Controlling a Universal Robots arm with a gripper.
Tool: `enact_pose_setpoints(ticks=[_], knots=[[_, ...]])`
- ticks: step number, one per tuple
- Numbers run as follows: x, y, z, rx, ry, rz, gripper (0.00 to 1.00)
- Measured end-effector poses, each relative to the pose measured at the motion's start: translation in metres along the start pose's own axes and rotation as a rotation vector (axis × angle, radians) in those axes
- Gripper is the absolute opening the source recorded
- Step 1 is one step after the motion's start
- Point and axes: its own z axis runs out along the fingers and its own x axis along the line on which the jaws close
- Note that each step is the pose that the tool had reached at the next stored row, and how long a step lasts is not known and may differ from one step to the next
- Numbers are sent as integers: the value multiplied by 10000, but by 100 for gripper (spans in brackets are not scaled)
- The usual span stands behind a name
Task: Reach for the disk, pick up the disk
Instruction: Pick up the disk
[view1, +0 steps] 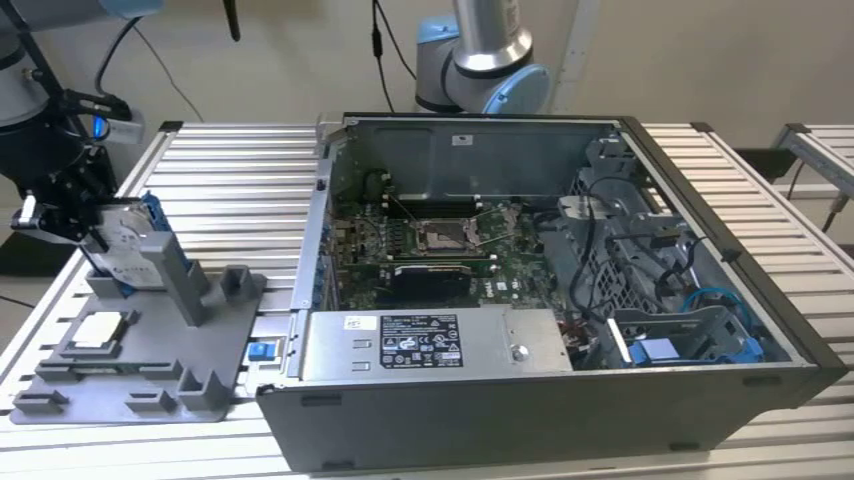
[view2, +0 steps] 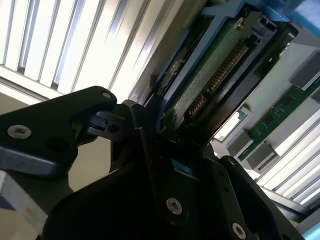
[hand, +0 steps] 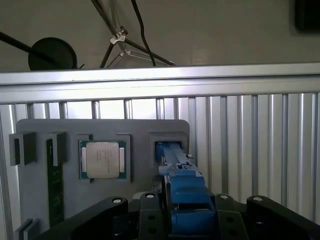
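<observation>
In the exterior view, the disk (view1: 131, 243) stands upright on its edge in a slot of the grey holder (view1: 147, 385). The holder is at the exterior view's left, on the ribbed surface (view1: 227, 190). The pincer (view1: 83, 228) is at the upper part of the disk. A small square chip (view1: 96, 333) lies flat in its own pocket of this holder. The open computer case (view1: 534, 410) beside it holds the board, cables and a blue bracket (view1: 654, 350).

In the second wrist view, the pincer (view2: 167, 137) is closed onto the disk (view2: 215, 70), with a black finger (view2: 142, 122) against the blue frame. The hold seems to be near one end, so I judge that the disk could tilt or slip.

In the first wrist view, the pincer (hand: 182, 215) holds the disk (hand: 180, 185), whose far end sits in the holder (hand: 140, 135). A crooked pull could jam it there or drag the holder. The chip (hand: 102, 160) and a memory strip (hand: 54, 190) fill the pockets beside it.
</observation>
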Motion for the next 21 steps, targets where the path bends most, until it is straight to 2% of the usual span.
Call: enact_pose_setpoints(ticks=[7,10,18,21], knots=[[1,-1,0,-1,17,-81,0],[1,0,-2,1,120,-173,0],[0,0,-7,-1,98,-175,0],[-2,0,-44,-1,99,-145,0]])
